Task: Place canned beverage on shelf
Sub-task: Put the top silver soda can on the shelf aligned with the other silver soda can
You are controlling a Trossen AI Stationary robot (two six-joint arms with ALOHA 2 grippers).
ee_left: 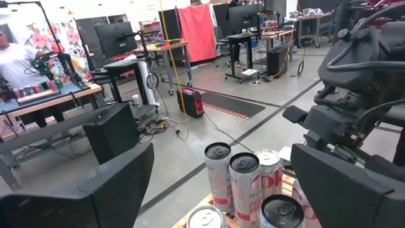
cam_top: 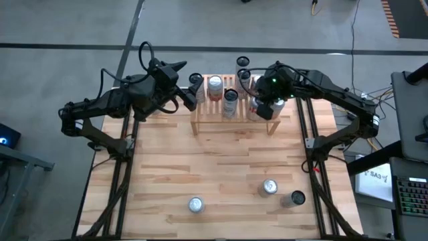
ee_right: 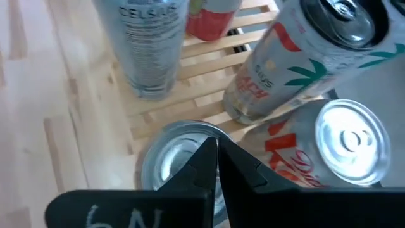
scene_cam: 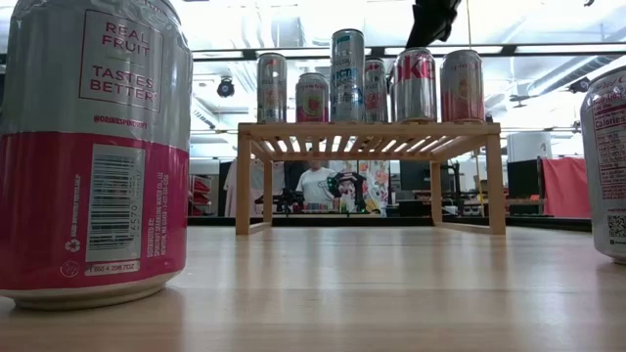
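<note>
The wooden shelf (cam_top: pixel 231 117) stands at the table's far middle, with several cans upright on its slatted top (scene_cam: pixel 367 125). My right gripper (cam_top: pixel 265 109) is shut and slants down over the shelf's right end. Its fingertips (ee_right: pixel 217 155) sit just over the silver top of one can (ee_right: pixel 171 158), beside a red-and-white can (ee_right: pixel 345 142). My left gripper (cam_top: pixel 189 92) is open and level at the shelf's left end. It faces the cans (ee_left: pixel 243 180) and has nothing between its fingers. More cans (cam_top: pixel 195 204) (cam_top: pixel 269 187) stand on the near tabletop. My right gripper has its shut fingertips (ee_right: pixel 205 158) right at the top of a can (ee_right: pixel 166 166) on the shelf's right end, coming from above at a slant. I cannot tell whether they touch it. The can stands upright on the slats.
A third near can (cam_top: pixel 295 198) stands on the table at the right. In the low view two near cans (scene_cam: pixel 93 147) (scene_cam: pixel 608 166) flank the sight of the shelf. The middle of the wooden tabletop (cam_top: pixel 221 157) is bare. A person (ee_left: pixel 16 63) stands in the room beyond.
</note>
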